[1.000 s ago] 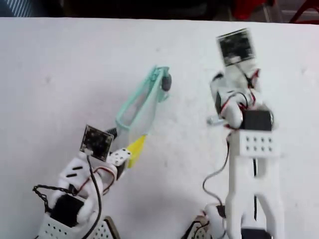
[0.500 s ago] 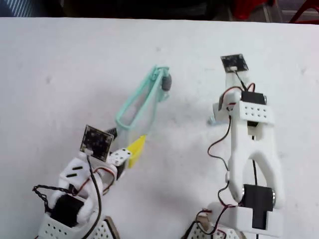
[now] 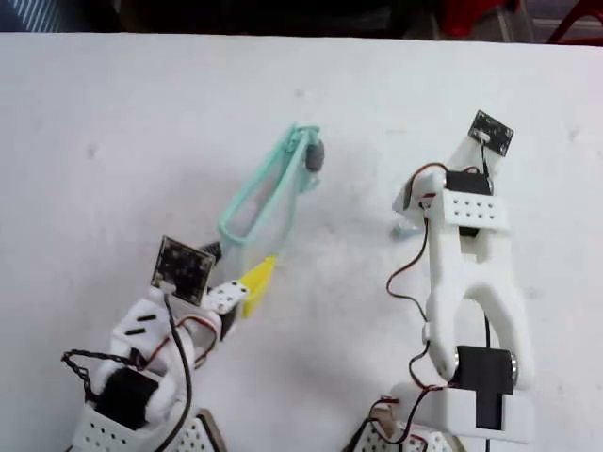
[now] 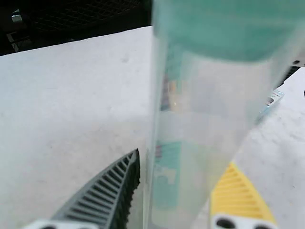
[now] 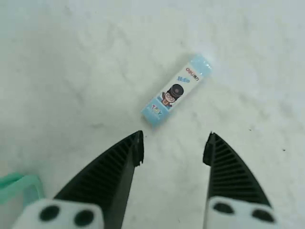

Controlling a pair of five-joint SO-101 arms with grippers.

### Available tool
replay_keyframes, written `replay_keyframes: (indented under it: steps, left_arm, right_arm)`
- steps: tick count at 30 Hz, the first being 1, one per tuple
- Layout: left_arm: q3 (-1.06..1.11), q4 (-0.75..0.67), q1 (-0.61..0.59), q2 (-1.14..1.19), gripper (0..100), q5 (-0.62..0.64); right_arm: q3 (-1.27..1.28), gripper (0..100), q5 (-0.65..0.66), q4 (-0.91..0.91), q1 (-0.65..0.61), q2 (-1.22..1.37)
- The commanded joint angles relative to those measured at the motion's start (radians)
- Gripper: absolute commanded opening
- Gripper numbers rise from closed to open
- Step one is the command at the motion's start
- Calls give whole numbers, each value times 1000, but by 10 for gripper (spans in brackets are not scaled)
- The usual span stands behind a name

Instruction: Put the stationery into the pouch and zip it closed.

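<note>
Left hand (image 4: 183, 162): clamped on one end of the clear, teal-edged pouch (image 3: 267, 202). Right hand (image 5: 174, 137): open, above an eraser (image 5: 176, 90) on the white surface (image 3: 113, 113).

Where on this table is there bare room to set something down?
The widest bare patch of the table lies left of the pouch, beyond the left arm. The strip along the far edge is bare too. It is crowded between the pouch, held in the left claw, and the right arm, where the eraser lies near the open right claw.
</note>
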Motion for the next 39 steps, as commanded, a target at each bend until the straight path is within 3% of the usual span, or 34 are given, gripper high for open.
replay_keyframes:
  steps: [1, 6, 21, 29, 39]
  left_arm:
    - [-43, -2, -12, -4, 241, 9]
    - [-43, -2, -12, -4, 241, 9]
    - [-46, -2, -10, -4, 241, 9]
    - [-44, -2, -10, -4, 241, 9]
    - [-44, -2, -10, -4, 241, 9]
  right_arm:
    - [26, 193, -15, -90, -2, -4]
    - [83, 193, -15, -271, -2, -4]
    - [72, 193, -15, -220, 19, 19]
    - [-189, 193, -21, -96, 61, 292]
    - [-373, 192, -72, -90, 110, 533]
